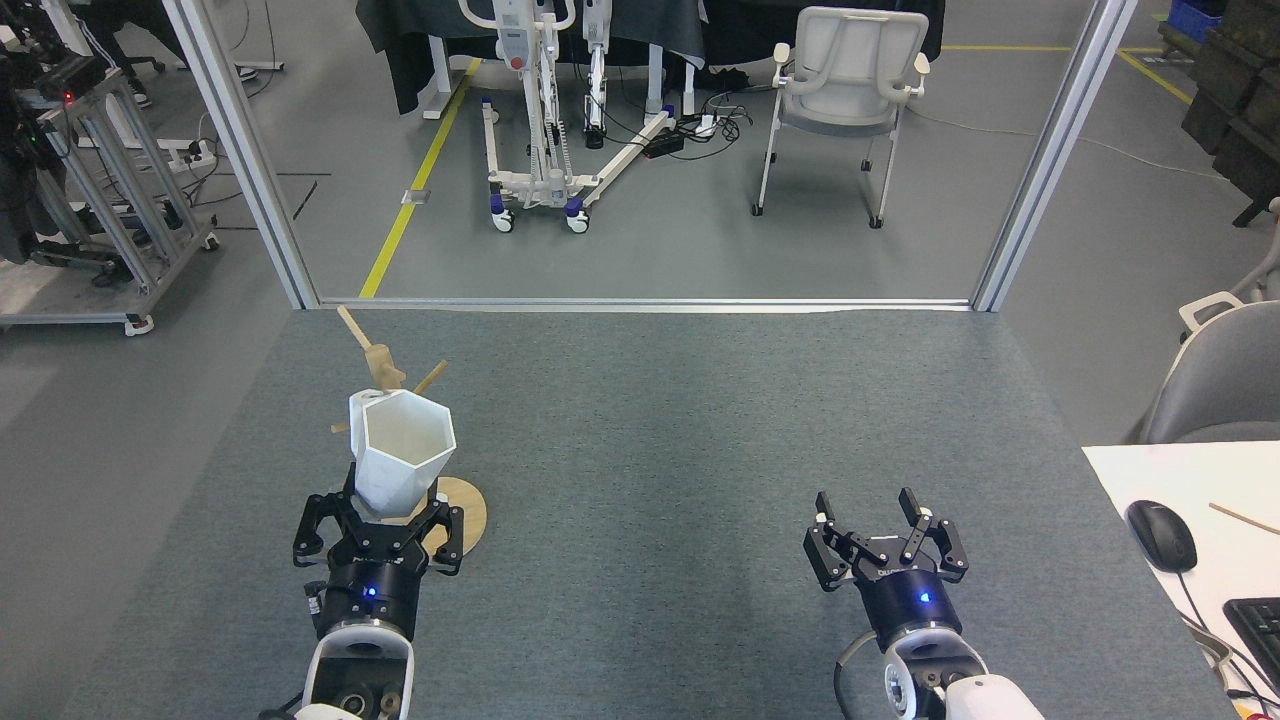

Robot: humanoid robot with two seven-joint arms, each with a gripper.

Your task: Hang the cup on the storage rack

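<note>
The left gripper (380, 512) has its fingers closed around the narrow base of the cup (402, 455), holding it upright, mouth facing up. At the cup's twelve o'clock, just behind it, stands the storage rack (385, 372) (its disc base shows at the cup's five o'clock). To hang it well, I would turn the handle hole toward a free peg, tilt, and slide on slowly. The right gripper (878, 515) is moving left, spread wide, empty, far off at three o'clock.

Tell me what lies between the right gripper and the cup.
In the head view, only the rack's disc base, beside the cup, and bare grey table surface lie between the right gripper, its jaws open and empty, and the cup, which the left gripper holds in front of the storage rack.
</note>
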